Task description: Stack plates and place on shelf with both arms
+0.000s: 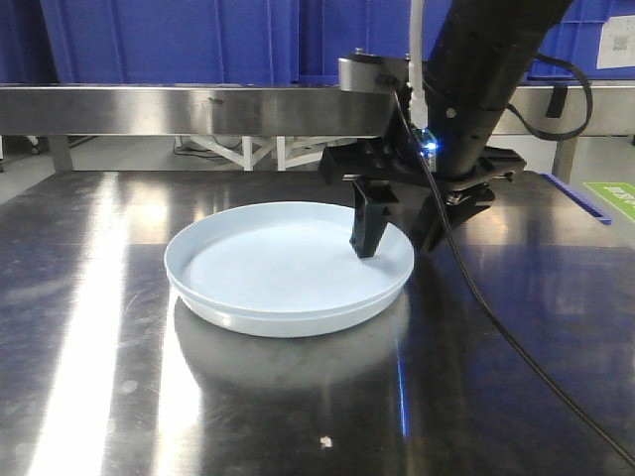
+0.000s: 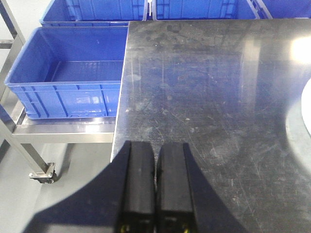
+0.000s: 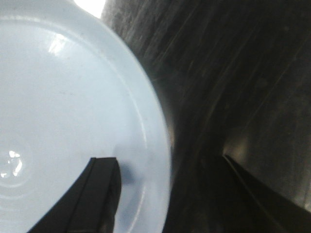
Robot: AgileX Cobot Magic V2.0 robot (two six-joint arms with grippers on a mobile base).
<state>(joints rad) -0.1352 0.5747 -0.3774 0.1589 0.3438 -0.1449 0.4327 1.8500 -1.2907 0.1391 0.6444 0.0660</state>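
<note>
A pale blue-white plate (image 1: pixel 278 263) lies on the dark steel tabletop (image 1: pixel 298 416). A seam runs round its wall, and I cannot tell whether a second plate sits under it. My right gripper (image 1: pixel 397 245) is open and straddles the plate's right rim, one finger inside the dish and the other outside on the table. The right wrist view shows the same: the plate (image 3: pixel 73 97), with the right gripper (image 3: pixel 165 160) astride its rim. My left gripper (image 2: pixel 155 145) is shut on nothing, well above the table's left edge, and a sliver of plate (image 2: pixel 305 116) shows at far right. The shelf rail (image 1: pixel 198 107) runs across the back.
Blue crates (image 1: pixel 198 40) stand behind the shelf rail. A blue crate (image 2: pixel 68 82) sits on a low steel frame left of the table, with more crates (image 2: pixel 97 9) behind. The right arm's black cable (image 1: pixel 516 347) trails across the table to the front right.
</note>
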